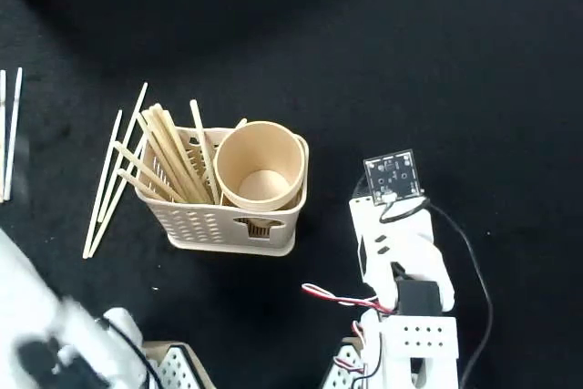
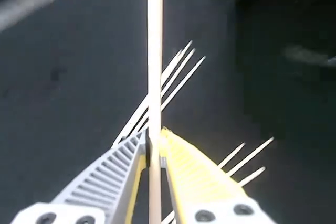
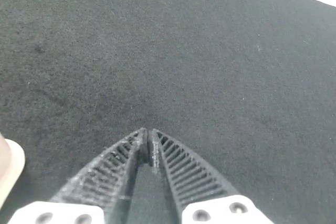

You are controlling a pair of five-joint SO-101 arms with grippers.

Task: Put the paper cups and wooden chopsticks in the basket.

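A pale slotted basket (image 1: 228, 220) stands mid-table. It holds a paper cup (image 1: 260, 170) and a bundle of wooden chopsticks (image 1: 168, 157). Three loose chopsticks (image 1: 111, 175) lie on the black cloth just left of it. My left gripper (image 2: 154, 141) is shut on one chopstick (image 2: 154, 51), which runs straight out past its fingertips, above other loose chopsticks (image 2: 176, 74) on the cloth. The left arm (image 1: 55, 343) is a blur at the near left corner. My right gripper (image 3: 147, 132) is shut with nothing in it, over bare cloth; its arm (image 1: 401, 252) sits folded right of the basket.
Two more pale sticks (image 1: 9, 134) show at the table's far left edge. A few chopsticks (image 2: 247, 158) lie off to one side below the left gripper. A beige edge (image 3: 8, 166) shows at the border of the right wrist view. Black cloth (image 1: 437, 79) covers the table.
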